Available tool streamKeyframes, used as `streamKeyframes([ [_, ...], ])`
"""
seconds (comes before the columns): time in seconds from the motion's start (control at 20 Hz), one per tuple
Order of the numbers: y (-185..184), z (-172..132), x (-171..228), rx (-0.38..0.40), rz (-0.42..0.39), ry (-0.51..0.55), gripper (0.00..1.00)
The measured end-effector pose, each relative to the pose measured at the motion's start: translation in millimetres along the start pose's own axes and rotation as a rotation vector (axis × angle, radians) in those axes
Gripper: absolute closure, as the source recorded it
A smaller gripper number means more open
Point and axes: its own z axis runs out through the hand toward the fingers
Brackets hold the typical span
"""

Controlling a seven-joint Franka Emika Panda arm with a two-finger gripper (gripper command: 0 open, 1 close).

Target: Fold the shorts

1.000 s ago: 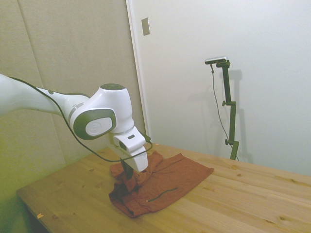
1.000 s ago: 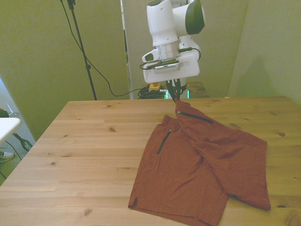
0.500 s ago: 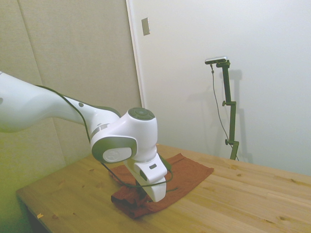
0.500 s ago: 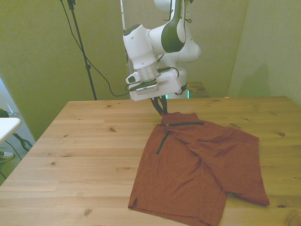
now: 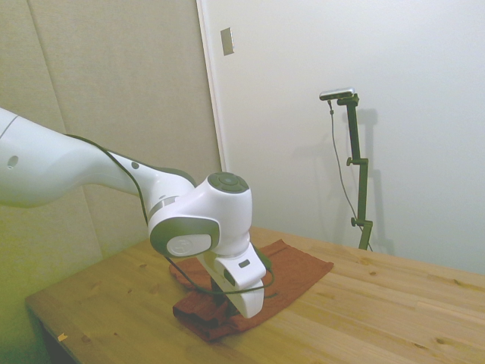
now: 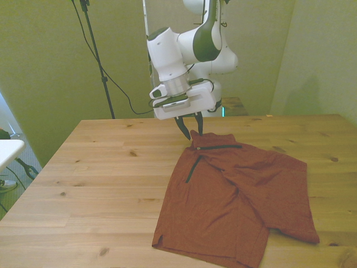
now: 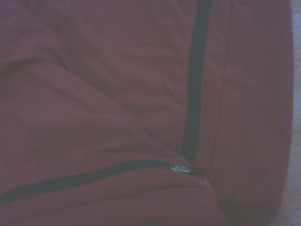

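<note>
Since half a second ago the shorts (image 6: 237, 195) have dropped free of the gripper (image 6: 189, 126), whose fingers now stand apart just above the waistband corner instead of pinching it. The shorts lie flat on the wooden table (image 6: 106, 178) toward the front view's right, waistband at the far edge with two dark zip slits (image 7: 193, 84) meeting near that corner. They spread from the gripper toward the table's near edge, so I judge the next fold starts there, though the side view hides the fingertips.
</note>
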Motion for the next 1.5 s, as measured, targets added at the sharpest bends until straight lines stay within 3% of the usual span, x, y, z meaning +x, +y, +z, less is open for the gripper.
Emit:
streamKeyframes([
  [0.15,-54,-11,-67,-0.094,-0.114,0.108,0.00],
  [0.3,-97,3,-139,-0.165,-0.245,0.223,0.00],
  [0.5,-128,21,-193,-0.214,-0.416,0.398,0.00],
  [0.85,-176,110,-274,-0.289,-0.726,0.649,0.00],
  [1.0,-196,146,-292,-0.302,-0.776,0.662,0.00],
  [1.3,-231,156,-296,-0.306,-0.795,0.694,0.00],
  [1.5,-235,153,-269,-0.317,-0.748,0.705,0.00],
])
